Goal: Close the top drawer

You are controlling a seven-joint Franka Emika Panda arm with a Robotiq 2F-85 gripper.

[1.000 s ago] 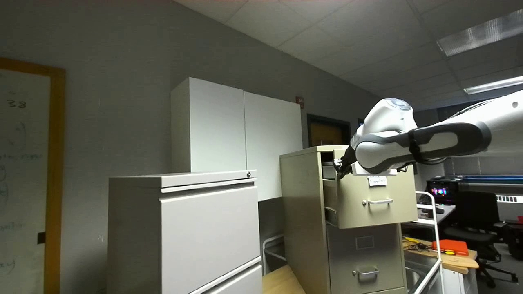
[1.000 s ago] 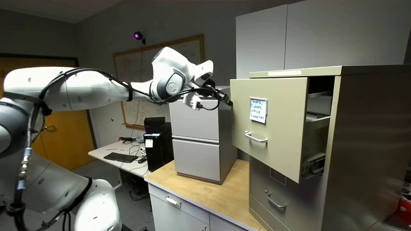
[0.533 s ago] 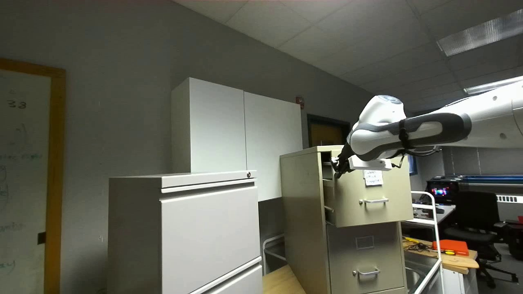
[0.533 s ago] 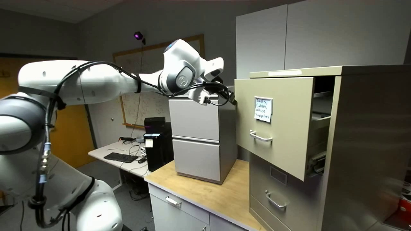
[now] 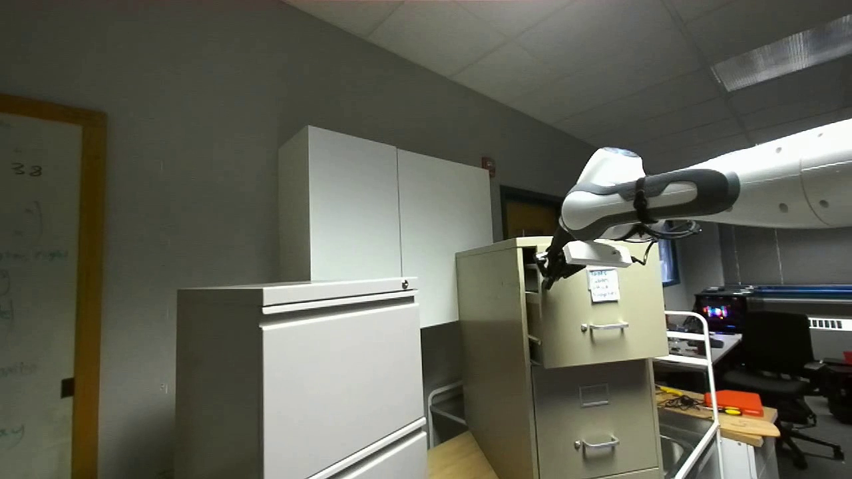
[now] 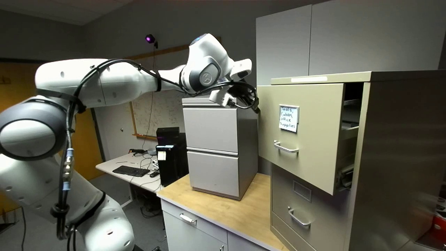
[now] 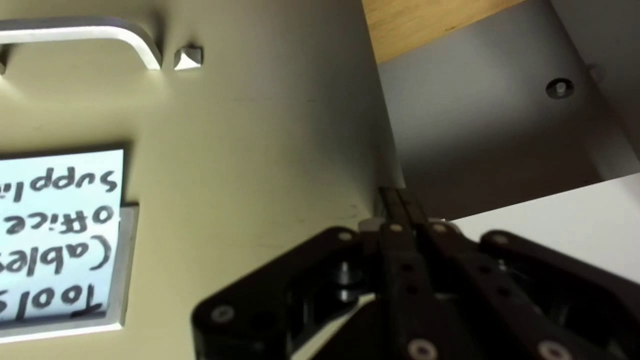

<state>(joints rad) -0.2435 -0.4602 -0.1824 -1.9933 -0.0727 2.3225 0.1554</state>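
Note:
The top drawer [image 5: 566,332] of the tall beige filing cabinet [image 5: 492,346] stands partly pulled out. Its front, with handle and paper label, also shows in an exterior view [image 6: 313,139], where the gap behind it is dark. My gripper [image 6: 257,111] is at the upper part of the drawer front's side edge, on the side towards the grey cabinet. In the wrist view the gripper [image 7: 397,197] has its two black fingers together with nothing between them. The tips meet the edge of the drawer front [image 7: 280,125]; the exact contact is hard to see.
A grey lateral cabinet [image 6: 212,129] stands beside the filing cabinet on a wooden counter [image 6: 216,209]. White wall cabinets [image 5: 353,206] hang behind. A white metal rail [image 5: 709,372] stands on the far side of the filing cabinet. Cables hang along my arm.
My arm has moved towards the filing cabinet, and the top drawer has slid some way inward with it. The gap behind its front is narrower. The fingertips stay at the drawer's edge.

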